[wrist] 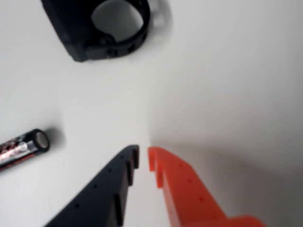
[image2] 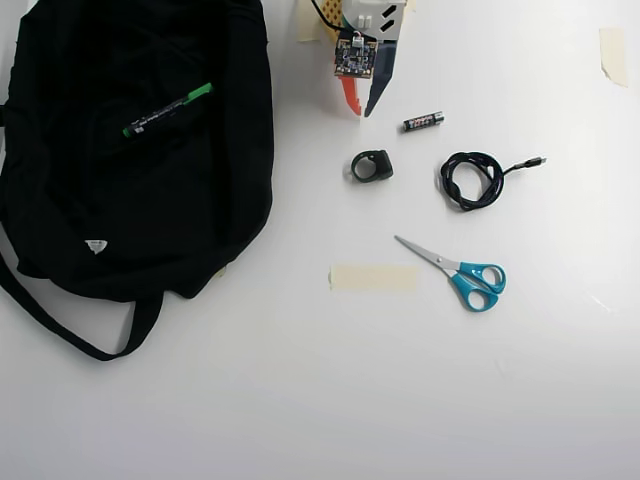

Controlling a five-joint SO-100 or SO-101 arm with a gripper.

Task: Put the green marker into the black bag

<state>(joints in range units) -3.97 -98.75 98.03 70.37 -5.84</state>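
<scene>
The green marker (image2: 168, 110) has a dark barrel and green ends. It lies slanted on top of the black bag (image2: 120, 210), a large backpack at the left of the overhead view. My gripper (image2: 360, 111) is at the top centre, to the right of the bag and well apart from the marker. In the wrist view its black finger and orange finger (wrist: 143, 158) stand nearly together over bare table with nothing between them. The marker and the bag do not show in the wrist view.
A small black battery (image2: 423, 121) (wrist: 23, 146) lies right of the gripper. A black ring-shaped part (image2: 372, 166) (wrist: 109, 28) sits below it. A coiled black cable (image2: 472, 180), teal scissors (image2: 462, 275) and a tape strip (image2: 373, 278) lie further out.
</scene>
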